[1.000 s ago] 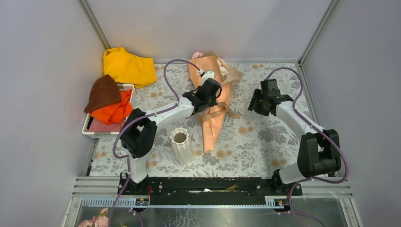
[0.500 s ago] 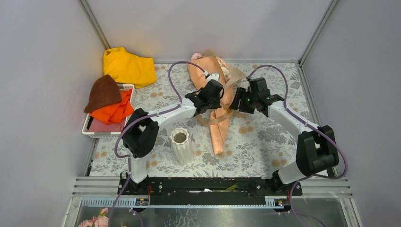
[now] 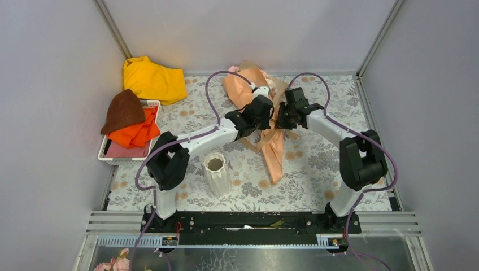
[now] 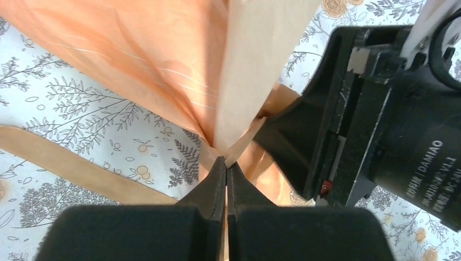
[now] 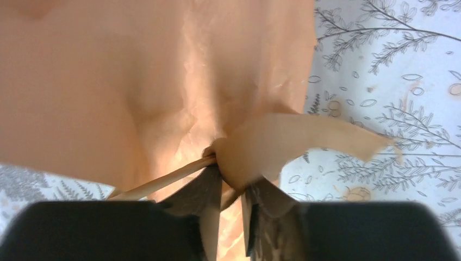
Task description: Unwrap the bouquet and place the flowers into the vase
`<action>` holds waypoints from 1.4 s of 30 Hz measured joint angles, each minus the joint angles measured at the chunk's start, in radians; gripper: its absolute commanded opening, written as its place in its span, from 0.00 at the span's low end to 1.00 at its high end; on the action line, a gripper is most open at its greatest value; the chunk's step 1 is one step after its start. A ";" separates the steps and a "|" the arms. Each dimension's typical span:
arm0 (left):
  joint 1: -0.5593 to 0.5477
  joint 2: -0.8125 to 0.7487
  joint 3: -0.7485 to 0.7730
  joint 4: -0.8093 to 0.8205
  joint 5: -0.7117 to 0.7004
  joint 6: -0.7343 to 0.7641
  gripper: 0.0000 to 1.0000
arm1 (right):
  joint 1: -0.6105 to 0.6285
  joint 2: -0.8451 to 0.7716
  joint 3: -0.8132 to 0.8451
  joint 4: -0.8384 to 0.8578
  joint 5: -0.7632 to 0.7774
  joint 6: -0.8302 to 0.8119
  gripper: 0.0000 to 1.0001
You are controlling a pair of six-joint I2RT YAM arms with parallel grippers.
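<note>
The bouquet (image 3: pixel 275 158) lay across the middle of the overhead view on the flower-printed table (image 3: pixel 322 169). Its pointed end faced the lower right and its wide end the top centre. Both wrists crowded over its waist, so the tie could not be seen from above. Of the flowers (image 3: pixel 233 69) only a scrap of pink showed at the top edge of the wrap and some cream at its upper right; the rest was under peach paper.

In the left wrist view the left gripper (image 4: pixel 225 163) was clenched on the tan ribbon (image 4: pixel 255 70), a flat strip running up from its tips and out of the top of the frame. The black bulk at the right of that view was the other arm's wrist, cut off by the frame edge.

In the right wrist view the right gripper (image 5: pixel 231 187) had its jaws narrowly apart on either side of the ribbon's knot at frame centre. The picture was blurred there, and whether the pads truly pinched the knot could not be told. Peach paper filled the upper left.

The vase (image 3: pixel 216 172) stood upright at lower centre-left of the overhead view, apart from the bouquet, with no flowers in it. A yellow cloth (image 3: pixel 152 79) lay at upper left, above a white basket (image 3: pixel 103 157) heaped with cloths.
</note>
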 measured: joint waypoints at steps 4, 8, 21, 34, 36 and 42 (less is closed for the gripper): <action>0.000 -0.021 0.000 -0.012 -0.029 0.002 0.00 | 0.001 0.003 0.000 -0.029 0.080 0.008 0.08; 0.005 -0.043 0.000 -0.014 -0.043 0.001 0.00 | 0.002 -0.019 -0.012 -0.023 0.111 0.015 0.08; 0.060 -0.182 -0.070 -0.030 -0.075 -0.022 0.00 | -0.029 -0.128 -0.090 -0.056 0.214 0.016 0.08; 0.107 -0.262 -0.111 -0.038 -0.126 -0.022 0.00 | -0.078 -0.103 -0.122 -0.157 0.400 0.019 0.24; 0.119 -0.279 -0.128 -0.039 -0.136 -0.026 0.00 | -0.083 -0.103 -0.127 -0.165 0.421 0.019 0.26; 0.151 -0.363 -0.159 -0.040 -0.153 -0.032 0.00 | -0.097 -0.103 -0.138 -0.175 0.439 0.019 0.29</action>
